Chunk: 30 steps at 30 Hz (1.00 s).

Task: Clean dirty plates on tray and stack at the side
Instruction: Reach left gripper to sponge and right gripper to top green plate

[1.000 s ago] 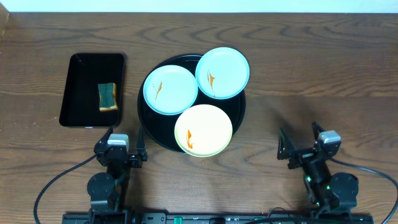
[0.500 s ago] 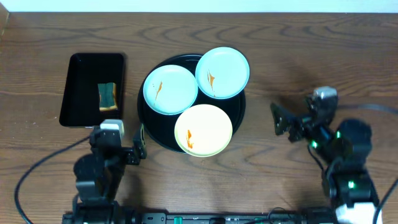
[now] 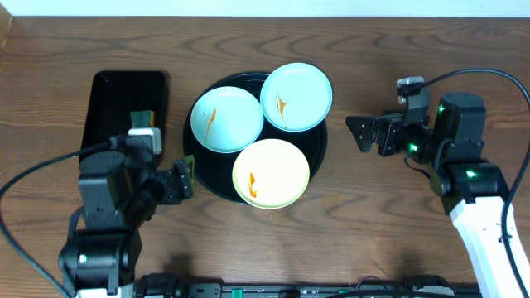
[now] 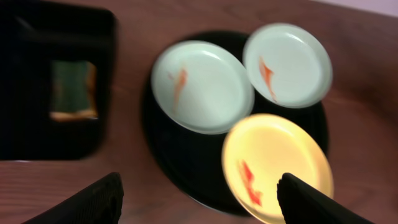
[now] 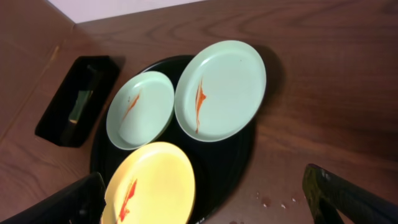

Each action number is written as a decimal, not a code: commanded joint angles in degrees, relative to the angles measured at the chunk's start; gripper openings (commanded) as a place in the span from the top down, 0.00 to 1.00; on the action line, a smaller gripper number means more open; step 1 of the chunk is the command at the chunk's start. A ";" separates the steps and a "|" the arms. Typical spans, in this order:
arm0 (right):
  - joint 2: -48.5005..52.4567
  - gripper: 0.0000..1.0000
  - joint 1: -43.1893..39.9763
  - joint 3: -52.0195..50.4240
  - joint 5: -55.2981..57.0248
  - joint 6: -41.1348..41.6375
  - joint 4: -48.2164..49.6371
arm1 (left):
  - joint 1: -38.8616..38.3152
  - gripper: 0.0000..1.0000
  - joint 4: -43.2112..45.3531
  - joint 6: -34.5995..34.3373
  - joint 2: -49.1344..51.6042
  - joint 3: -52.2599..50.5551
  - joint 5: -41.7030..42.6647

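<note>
Black right tool (image 3: 357, 135) moved nearer tray (image 3: 318, 151).

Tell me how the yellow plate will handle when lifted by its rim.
The yellow plate looks rigid and shallow, so probably light and stiff. It overhangs the tray rim, so pressing its near edge may tip it.

Three plates (image 3: 227, 119) rest on the round tray (image 3: 207, 170).

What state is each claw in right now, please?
Left claw: open, holding nothing.
Right claw: open, holding nothing.
</note>
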 commanded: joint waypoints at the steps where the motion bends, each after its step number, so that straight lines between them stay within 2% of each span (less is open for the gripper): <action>1: 0.87 0.01 0.94 1.36 -1.79 -0.76 0.98 | -0.20 0.20 -1.92 -0.76 1.49 1.01 5.27; 8: 0.92 0.01 0.96 1.33 -2.25 0.74 1.42 | -0.17 0.20 -2.01 -1.64 2.97 1.01 5.27; 13: 1.18 0.02 1.22 1.33 -5.49 -3.06 0.90 | -0.17 0.20 1.92 -2.86 5.99 3.28 4.44; 16: 1.77 0.02 2.36 1.38 -4.94 -3.02 0.63 | -0.17 0.20 0.48 -3.15 12.17 8.24 2.84; 22: 3.89 0.04 6.86 2.89 1.27 -1.64 -3.82 | -0.15 0.20 -7.61 -7.08 25.90 24.28 -10.38; 26: 6.10 0.11 10.71 5.53 6.25 -0.31 -7.52 | 1.42 0.20 -12.70 -7.15 32.74 34.12 -14.25; 30: 9.75 0.22 14.53 8.15 9.81 3.13 -8.52 | 5.42 0.22 -14.56 -6.95 37.11 38.03 -14.97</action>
